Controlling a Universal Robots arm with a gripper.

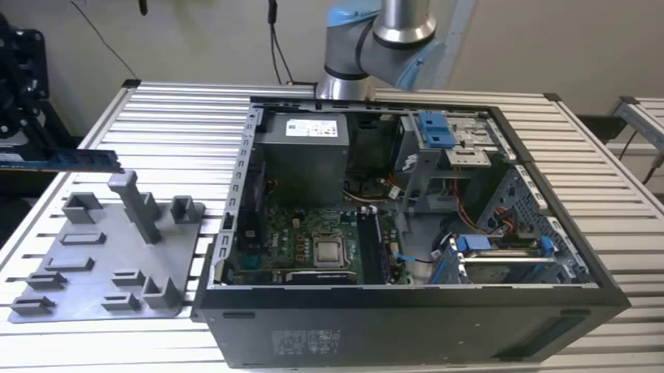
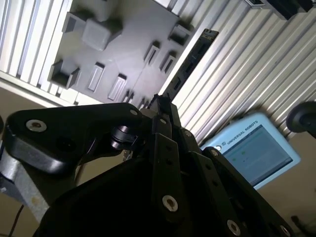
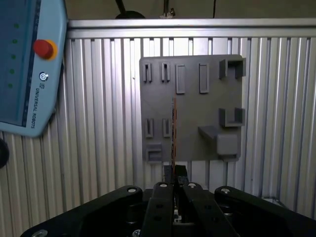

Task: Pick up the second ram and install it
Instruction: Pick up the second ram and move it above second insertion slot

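The second ram [image 1: 83,160] is a thin blue strip held level in the air above the grey fixture plate [image 1: 104,268], at the exterior view's left. My gripper [image 1: 8,155] sits at that view's left edge, shut on the strip's middle. In the second wrist view the second ram [image 2: 190,64] sticks out from the shut gripper [image 2: 160,106] beside the plate [image 2: 123,44]. The first wrist view shows the second ram [image 3: 173,133] edge-on as a thin line running from the gripper [image 3: 174,173] across the plate [image 3: 197,108].
An open black computer case [image 1: 415,315] lies at the exterior view's right, with its motherboard [image 1: 311,241] exposed. The fixture plate has upright posts [image 1: 140,206]. A teach pendant [image 3: 24,64] lies beside the ribbed metal table [image 1: 176,116].
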